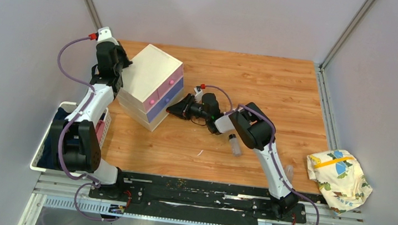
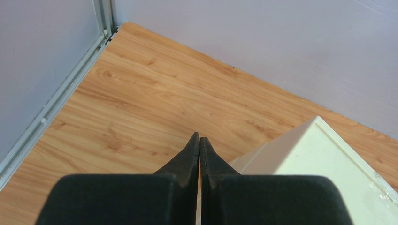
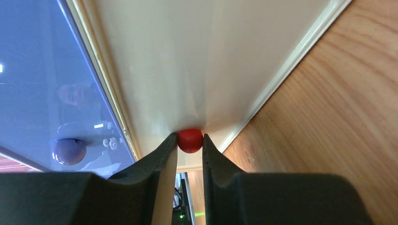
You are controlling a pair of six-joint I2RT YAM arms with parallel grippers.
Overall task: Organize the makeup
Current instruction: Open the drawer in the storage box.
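The right gripper (image 3: 189, 146) occupies the lower centre of the frame, its fingertips touching both sides of a red knob (image 3: 190, 139) on a cream panel (image 3: 197, 56). Left: glossy purple panel (image 3: 42, 84) with purple knob (image 3: 69, 151). Right: wooden surface (image 3: 338, 117).

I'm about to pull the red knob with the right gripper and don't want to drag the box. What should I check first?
1. Grip: right gripper, its fingertips touching both sides of the red knob: ok.
2. Box braced: left gripper is shut at the cream box rear corner; contact: cannot tell.
3. Pull-back path: clear bottle lies on the table beside the right arm and might get swept: not ok.
4. Knob's panel is cream, beside the purple drawer front; fully closed: cannot tell.
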